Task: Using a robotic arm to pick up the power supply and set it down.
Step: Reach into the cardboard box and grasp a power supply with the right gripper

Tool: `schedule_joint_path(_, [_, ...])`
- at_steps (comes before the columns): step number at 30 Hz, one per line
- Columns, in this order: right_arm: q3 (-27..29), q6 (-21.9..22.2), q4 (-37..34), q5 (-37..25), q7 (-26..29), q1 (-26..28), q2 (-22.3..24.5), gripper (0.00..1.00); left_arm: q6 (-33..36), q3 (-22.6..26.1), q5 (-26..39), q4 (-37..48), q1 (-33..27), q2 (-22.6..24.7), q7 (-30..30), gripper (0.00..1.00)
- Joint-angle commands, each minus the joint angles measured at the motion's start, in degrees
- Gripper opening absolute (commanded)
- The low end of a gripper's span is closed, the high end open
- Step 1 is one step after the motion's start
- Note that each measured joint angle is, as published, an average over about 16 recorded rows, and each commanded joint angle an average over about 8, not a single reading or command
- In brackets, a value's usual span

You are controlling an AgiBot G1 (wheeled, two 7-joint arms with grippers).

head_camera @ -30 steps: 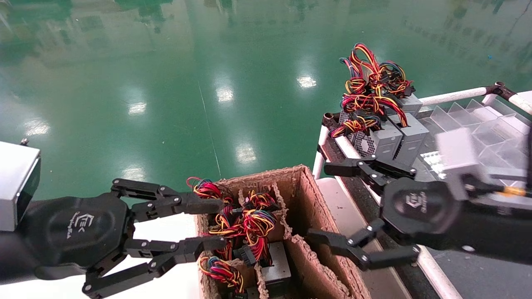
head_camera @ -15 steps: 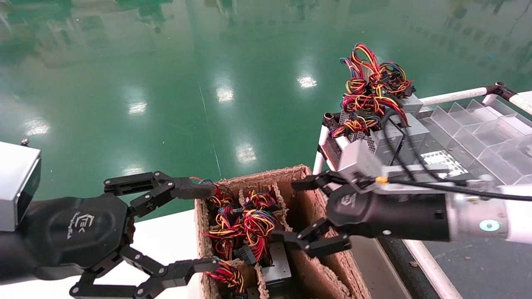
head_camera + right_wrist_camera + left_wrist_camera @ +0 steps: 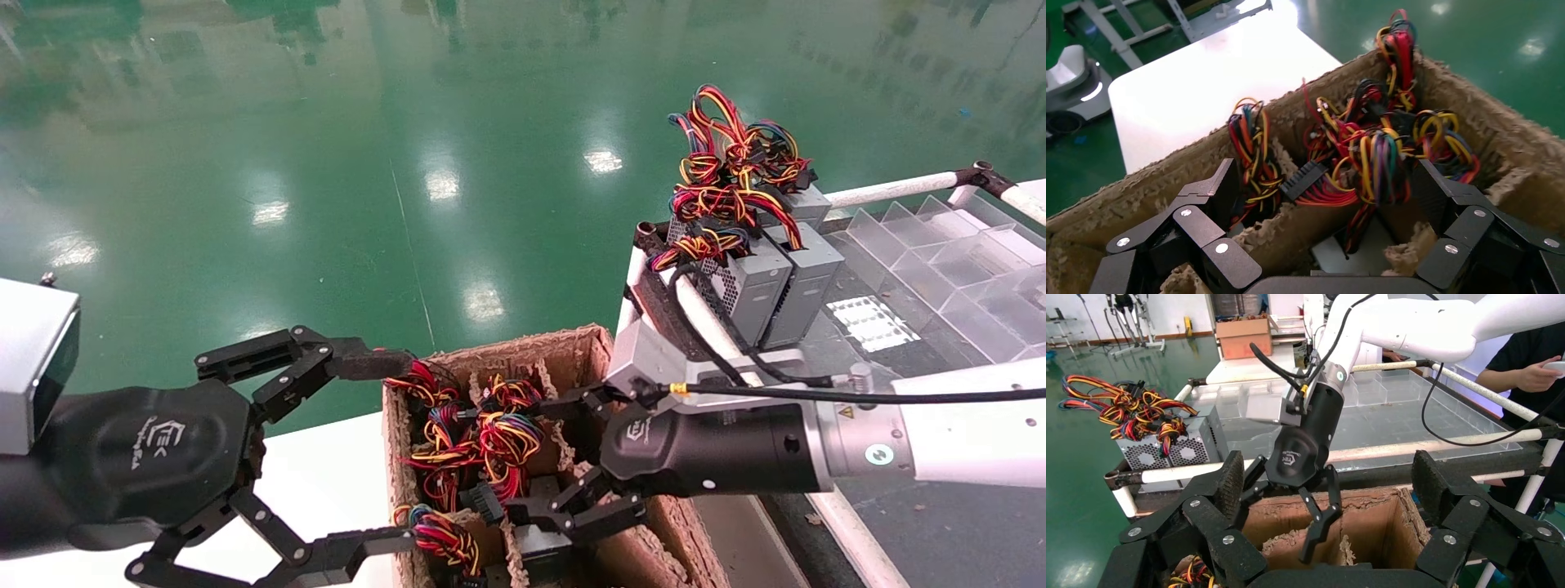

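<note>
A brown cardboard carton [image 3: 523, 347] with dividers holds several power supplies under bundles of red, yellow and black wires [image 3: 498, 437]. My right gripper [image 3: 531, 457] is open and reaches down into the carton's middle cells. In the right wrist view its fingers straddle a divider, with the grey top of a power supply [image 3: 1352, 251] and its wires [image 3: 1364, 165] between them; nothing is gripped. My left gripper [image 3: 404, 449] is open wide at the carton's left wall, holding nothing. The left wrist view shows the right gripper [image 3: 1297, 459] above the carton [image 3: 1364, 520].
Three more grey power supplies [image 3: 760, 282] with wire bundles stand on the rack at the right, beside a clear plastic divider tray [image 3: 940, 245]. The carton rests on a white table [image 3: 327, 482]. A person [image 3: 1529, 373] stands beyond the rack. Green floor lies ahead.
My right arm has swung left from the rack and dropped into the carton, staying open. My left gripper has spread its fingers wider at the carton's left wall.
</note>
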Motion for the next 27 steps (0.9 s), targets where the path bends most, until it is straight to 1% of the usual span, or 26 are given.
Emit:
schedule_joint_path(1, [-0.36, -0.44, -0.64, -0.2, -0.38, 0.01, -0.47, 1.0, 0.0, 0.01, 0.0, 0.0, 0.0, 0.0, 0.0, 1.0])
schedule_joint_path(15, [-1.76, 1.7, -3.82, -3.16, -4.01, -0.39, -3.59, 1.0, -0.02, 0.05, -0.03, 0.0, -0.01, -0.02, 0.02, 1.0])
schedule_joint_path(17, [-1.77, 1.87, -3.95, -3.22, -4.34, -0.44, -3.82, 0.86, -0.02, 0.05, -0.03, 0.0, -0.01, -0.02, 0.03, 1.0])
schedule_joint_path(18, [-1.75, 1.93, -4.01, -3.18, -4.52, -0.49, -3.91, 0.77, -0.02, 0.05, -0.04, 0.0, -0.01, -0.02, 0.03, 1.0])
schedule_joint_path(21, [-1.59, 1.95, -4.15, -2.84, -5.15, -0.69, -4.11, 0.44, -0.03, 0.06, -0.04, 0.0, -0.02, -0.03, 0.03, 1.0])
schedule_joint_path(23, [-1.47, 1.89, -4.27, -2.52, -5.58, -0.89, -4.2, 0.2, -0.03, 0.07, -0.05, 0.0, -0.02, -0.03, 0.03, 1.0])
schedule_joint_path(25, [-1.38, 1.82, -4.41, -2.25, -5.93, -1.08, -4.3, 0.09, -0.03, 0.07, -0.05, 0.0, -0.02, -0.03, 0.04, 1.0])
schedule_joint_path(27, [-1.35, 1.72, -4.59, -2.06, -6.17, -1.24, -4.42, 0.04, -0.03, 0.08, -0.05, 0.0, -0.02, -0.03, 0.04, 1.0])
